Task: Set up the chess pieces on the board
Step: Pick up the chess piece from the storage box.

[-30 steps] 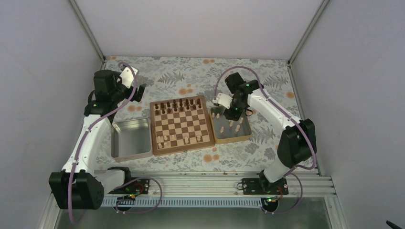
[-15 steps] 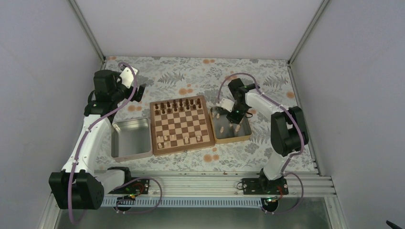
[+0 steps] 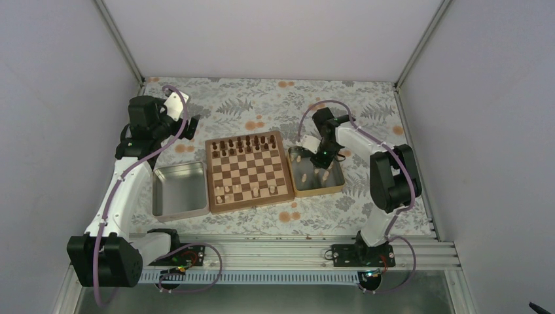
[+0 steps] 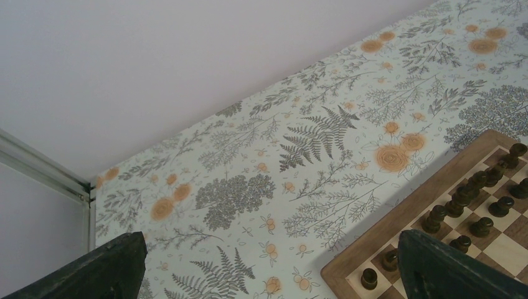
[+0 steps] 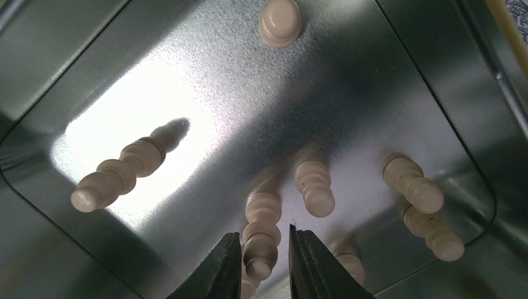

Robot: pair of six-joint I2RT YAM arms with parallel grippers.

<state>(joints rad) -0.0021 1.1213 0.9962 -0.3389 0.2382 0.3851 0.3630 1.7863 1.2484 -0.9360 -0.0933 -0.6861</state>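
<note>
The board (image 3: 250, 204) lies mid-table, with dark pieces (image 3: 245, 142) on its far rows and a few pale chess pieces (image 3: 229, 191) near its front. My right gripper (image 3: 322, 160) reaches down into the tray (image 3: 317, 190) to the right of the board. Several pale pieces stand in that tray. In the right wrist view the gripper (image 5: 264, 233) is open narrowly, its fingers on either side of one upright pale piece (image 5: 261, 215); a sliver of gap shows on the right side. My left gripper (image 3: 186, 127) hovers open beyond the board's far left corner (image 4: 398, 230), with nothing between its fingers (image 4: 93, 274).
An empty metal tray (image 3: 178, 167) sits against the board's left side. Other pale pieces stand close to the right fingers: one just right (image 5: 314, 187), a pair further right (image 5: 414, 184), one at left (image 5: 118, 174), one farther out on the open tray floor.
The right arm folded in and its gripper sank lower into the right tray, jaws narrowing around a pale piece. The left arm stayed still.
</note>
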